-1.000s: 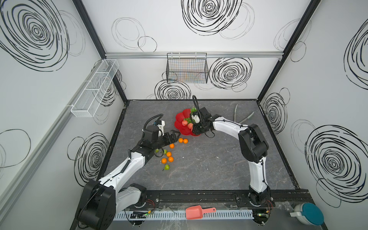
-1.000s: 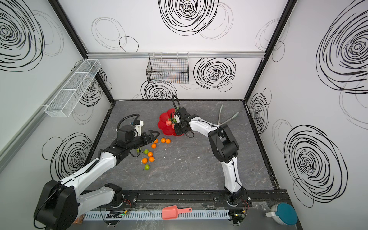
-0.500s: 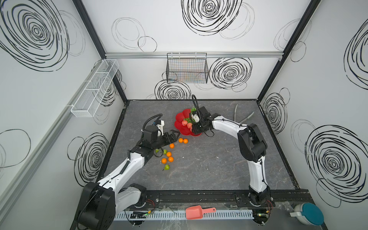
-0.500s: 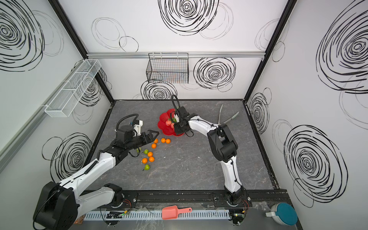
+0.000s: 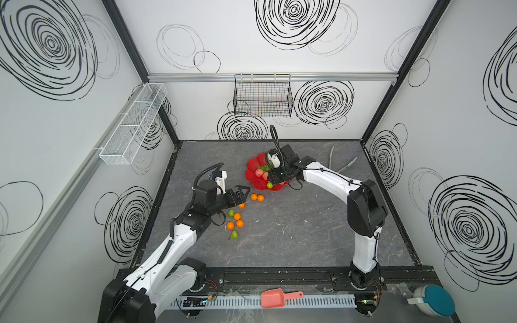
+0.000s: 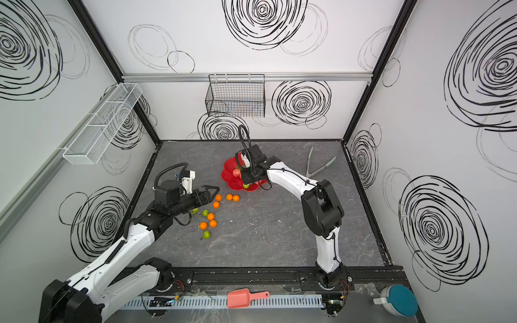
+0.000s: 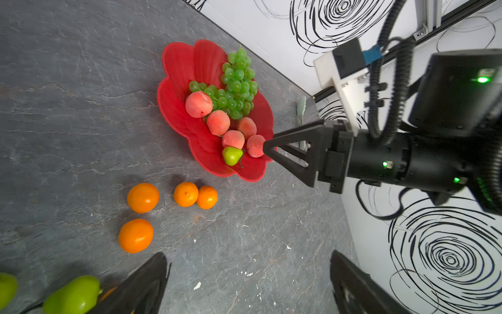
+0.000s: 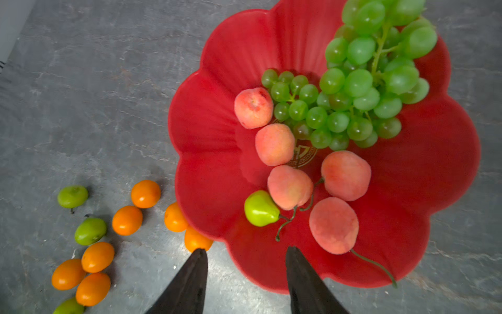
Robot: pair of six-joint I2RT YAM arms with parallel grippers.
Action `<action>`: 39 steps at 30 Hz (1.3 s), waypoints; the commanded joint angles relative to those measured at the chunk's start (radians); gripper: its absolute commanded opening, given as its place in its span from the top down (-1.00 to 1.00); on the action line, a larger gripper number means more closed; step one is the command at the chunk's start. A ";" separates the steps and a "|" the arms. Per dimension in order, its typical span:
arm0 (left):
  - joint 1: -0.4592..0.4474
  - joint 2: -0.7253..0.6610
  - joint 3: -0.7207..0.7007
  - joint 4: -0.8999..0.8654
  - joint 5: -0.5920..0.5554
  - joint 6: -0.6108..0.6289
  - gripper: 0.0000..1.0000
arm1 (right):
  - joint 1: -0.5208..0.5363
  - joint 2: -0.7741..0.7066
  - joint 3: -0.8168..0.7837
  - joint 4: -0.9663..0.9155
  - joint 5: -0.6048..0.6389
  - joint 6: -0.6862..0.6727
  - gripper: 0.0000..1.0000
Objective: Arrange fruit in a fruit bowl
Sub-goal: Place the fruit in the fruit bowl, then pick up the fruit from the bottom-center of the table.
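The red scalloped fruit bowl [image 5: 253,179] [image 6: 230,183] [image 8: 244,49] [image 7: 187,62] holds a bunch of green grapes [image 8: 361,89] [image 7: 236,84], several peaches [image 8: 274,144] and one green pear [image 8: 260,208] [image 5: 269,185]. Several tangerines [image 5: 257,197] [image 8: 146,193] [image 7: 143,197] and green pears [image 5: 234,235] [image 8: 90,231] lie on the table in front of the bowl, to its left. My right gripper [image 8: 245,248] [image 5: 269,179] hangs open and empty over the bowl's near rim. My left gripper [image 7: 247,252] [image 5: 244,197] [image 6: 214,195] is open and empty above the tangerines.
A black wire basket [image 5: 263,96] hangs on the back wall and a white mesh shelf [image 5: 134,123] on the left wall. Metal tongs [image 5: 344,165] lie at the back right. A pink scoop [image 5: 277,297] and a teal-lidded container [image 5: 433,300] sit beyond the front rail.
My right gripper's jaws have spread wider over the bowl. The left gripper has edged slightly away from the bowl.
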 commanded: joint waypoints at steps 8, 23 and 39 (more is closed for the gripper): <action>0.048 -0.198 -0.117 -0.210 -0.093 -0.035 -0.92 | 0.181 -0.023 -0.110 0.037 0.073 0.077 0.01; 0.141 -0.290 0.067 -0.671 -0.209 -0.055 -0.92 | 0.474 -0.162 -0.397 0.350 0.136 0.434 0.03; 0.105 -0.269 0.212 -0.854 -0.410 0.020 -0.92 | 0.612 -0.110 -0.400 0.402 0.219 0.623 0.01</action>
